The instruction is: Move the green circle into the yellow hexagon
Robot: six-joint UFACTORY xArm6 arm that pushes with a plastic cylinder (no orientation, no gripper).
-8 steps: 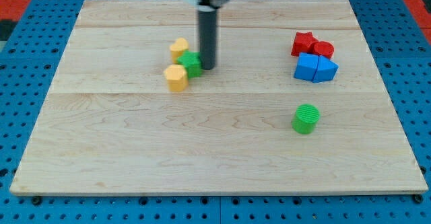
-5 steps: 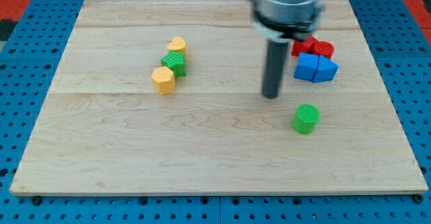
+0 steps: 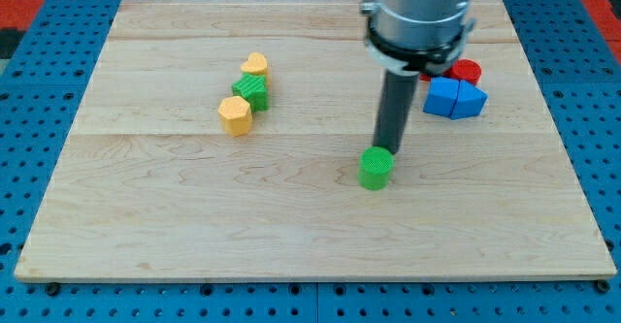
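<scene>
Your arm is carrying no jaws, only a rod, and my tip is pressing against the green circle on its upper right side. That circle is sitting well to the right of the yellow hexagon, lower on the wooden board. Beside the hexagon, a green block and a yellow heart are lining up toward the view's top.

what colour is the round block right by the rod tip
Green, with a ribbed top. The green circle sits just below my tip in the camera view.
</scene>
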